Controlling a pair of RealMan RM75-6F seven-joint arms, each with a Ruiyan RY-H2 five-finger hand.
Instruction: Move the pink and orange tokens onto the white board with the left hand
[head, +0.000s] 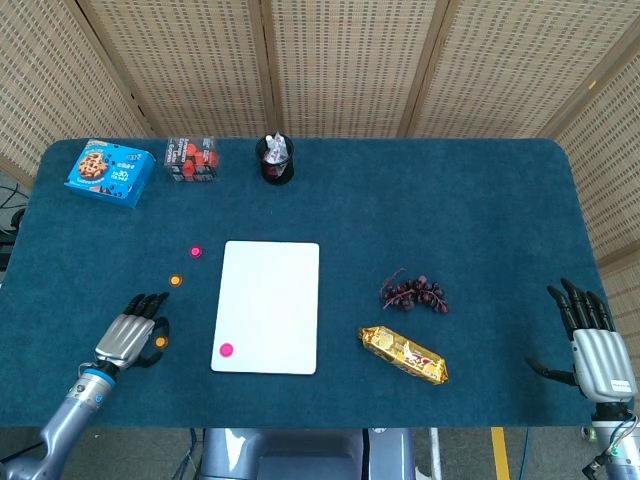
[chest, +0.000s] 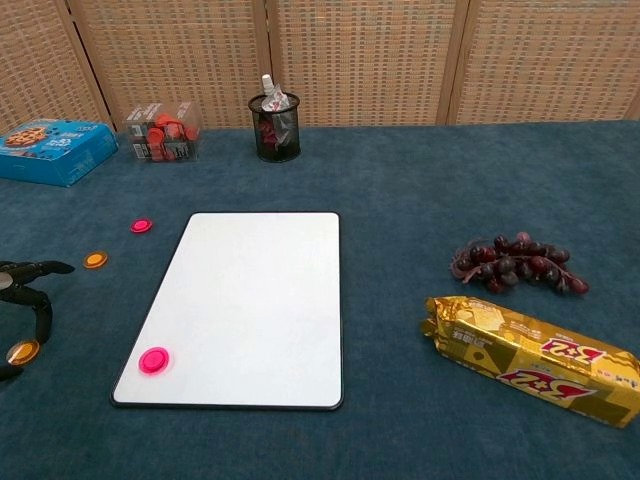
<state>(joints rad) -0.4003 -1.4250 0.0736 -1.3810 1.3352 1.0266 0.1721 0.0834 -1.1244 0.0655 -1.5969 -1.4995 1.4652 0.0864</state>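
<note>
My left hand (head: 126, 339) hangs low over the dark blue felt table (head: 450, 210) near its front left corner, thumb and index finger pinching a small flat orange disc token (head: 160, 342), as far as I can tell. A second little orange disc (head: 175, 281) sits further back on the felt, and beyond it a small pink round token (head: 195, 252), both just off the left edge of the rectangular white board with the dark rim (head: 268, 306). One bright pink token (head: 226, 350) already rests on the board's near left corner, so I judge the job partly done with three pieces to go. These tokens look thin, light and hard, likely smooth plastic, lying flush on soft felt, so I expect them to slide or flip rather than lift cleanly. My best bet is a pinch across the rim between thumb and a fingertip, pressing slightly into the felt to get under the edge. The nearest orange one seems the obvious pick. My right hand (head: 595, 352) hovers at the far right edge of the table, fingers apart, empty, well away from everything. The purple grapes (head: 413, 294) and the gold-wrapped snack bar (head: 403, 354) lie right of the board, out of my path.
</note>
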